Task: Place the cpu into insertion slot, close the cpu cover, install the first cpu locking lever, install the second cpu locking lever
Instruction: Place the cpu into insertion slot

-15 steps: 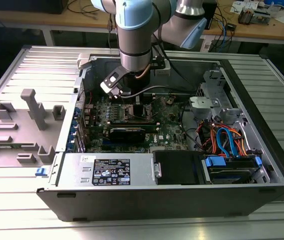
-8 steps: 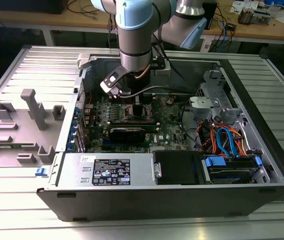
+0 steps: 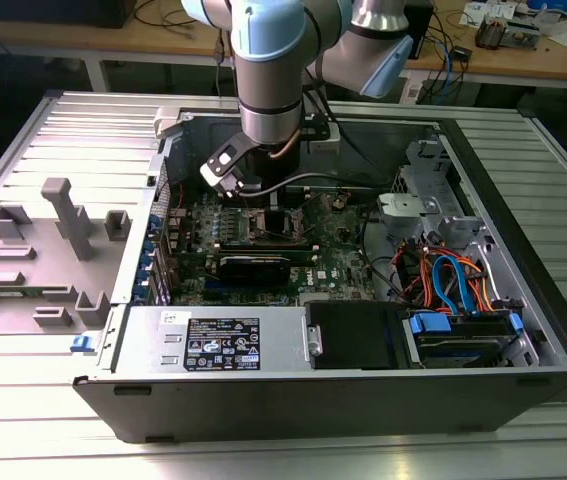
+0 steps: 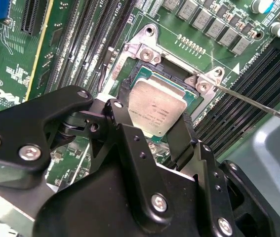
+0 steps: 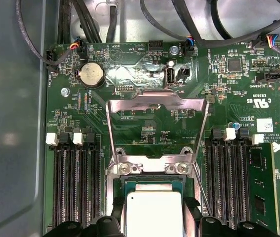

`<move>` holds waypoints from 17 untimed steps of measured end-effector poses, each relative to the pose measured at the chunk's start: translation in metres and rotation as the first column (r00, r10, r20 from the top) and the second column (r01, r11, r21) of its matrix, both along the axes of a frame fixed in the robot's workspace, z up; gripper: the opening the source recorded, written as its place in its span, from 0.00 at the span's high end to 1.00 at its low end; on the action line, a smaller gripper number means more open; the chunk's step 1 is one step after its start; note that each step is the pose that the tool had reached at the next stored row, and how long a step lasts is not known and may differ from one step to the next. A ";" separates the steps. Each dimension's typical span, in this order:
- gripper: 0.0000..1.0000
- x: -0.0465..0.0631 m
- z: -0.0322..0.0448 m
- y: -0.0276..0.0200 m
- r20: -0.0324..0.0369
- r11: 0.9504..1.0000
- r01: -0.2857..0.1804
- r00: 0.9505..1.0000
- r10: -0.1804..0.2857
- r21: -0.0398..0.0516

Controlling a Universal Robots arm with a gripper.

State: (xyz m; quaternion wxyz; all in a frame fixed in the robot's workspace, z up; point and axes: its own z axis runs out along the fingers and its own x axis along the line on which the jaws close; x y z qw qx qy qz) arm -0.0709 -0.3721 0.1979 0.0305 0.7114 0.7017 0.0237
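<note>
Second wrist view: gripper clamped on the cpu, fingers pinching two opposite edges.
Cpu is right over the insertion slot, seated or not unclear; first wrist view has cpu cover flipped up, open.

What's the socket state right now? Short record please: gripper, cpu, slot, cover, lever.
gripper: shut on the cpu, fingers on two opposite edges
cpu: silver top up, right over the insertion slot; cannot tell if seated
insertion slot: silvery rim visible around the cpu
cpu cover: open, tipped up from the slot's hinge side
locking lever: thin rod angled away from the slot corner, not latched
setting: motherboard inside an open computer case
</note>
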 end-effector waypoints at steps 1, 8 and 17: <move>0.46 0.000 -0.0006 0.0000 0.000 1.000 0.000 1.000 0.000 0.000; 0.46 0.000 -0.0007 0.0001 0.000 1.000 0.000 1.000 0.000 0.000; 0.46 0.000 -0.0022 0.0000 0.000 1.000 0.000 1.000 0.000 0.000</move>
